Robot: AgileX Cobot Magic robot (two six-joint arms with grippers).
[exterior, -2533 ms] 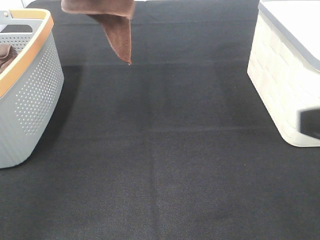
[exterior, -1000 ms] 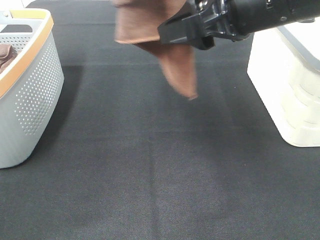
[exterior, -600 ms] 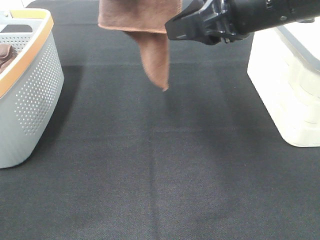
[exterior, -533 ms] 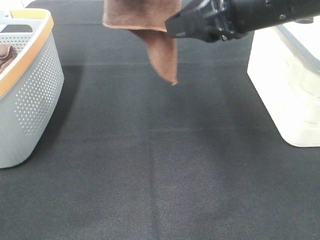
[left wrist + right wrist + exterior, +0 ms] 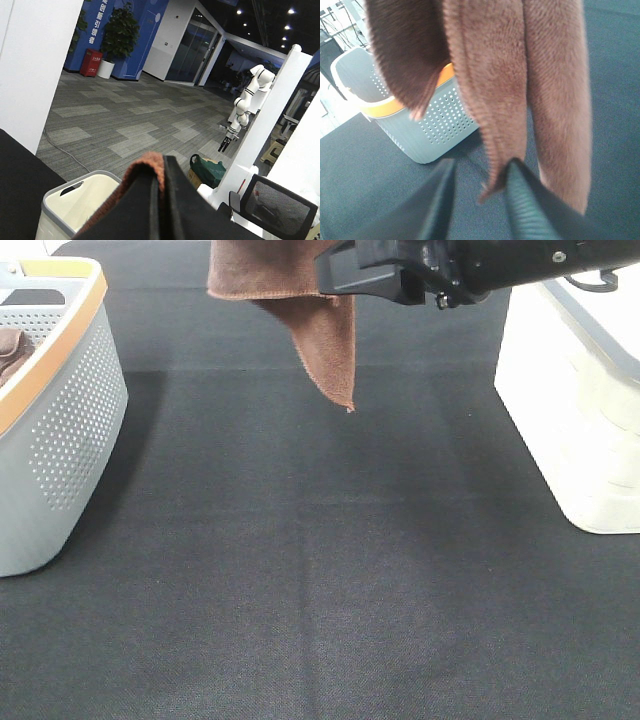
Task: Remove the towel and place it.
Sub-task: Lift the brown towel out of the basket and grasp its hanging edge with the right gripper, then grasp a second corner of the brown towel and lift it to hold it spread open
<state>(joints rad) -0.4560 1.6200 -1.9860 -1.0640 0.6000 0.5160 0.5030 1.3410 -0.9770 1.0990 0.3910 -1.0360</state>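
While my left gripper [image 5: 160, 172] is clamped tight, its two black fingers [image 5: 175, 205] pressed together on a fold of the reddish-brown microfibre towel [image 5: 285, 280], the cloth hangs in the air over the far part of the black woven table mat [image 5: 320, 590], clear of its surface. From the high camera the towel's upper part runs out of view, and one long corner points straight down, ending well above the mat. My right gripper [image 5: 481, 172] reaches in from the right at the towel's height with its jaws standing partly apart. In its wrist view the stitched hem of a hanging fold dangles between the two ribbed fingers [image 5: 522, 200], right beside one and with a clear gap to the other, so this gripper has no hold on anything. A grey perforated plastic basket with an orange rim [image 5: 70, 410] stands at the left edge of the mat, well apart from the towel. A cream plastic bin with a grey rim [image 5: 570, 420] stands at the right edge.
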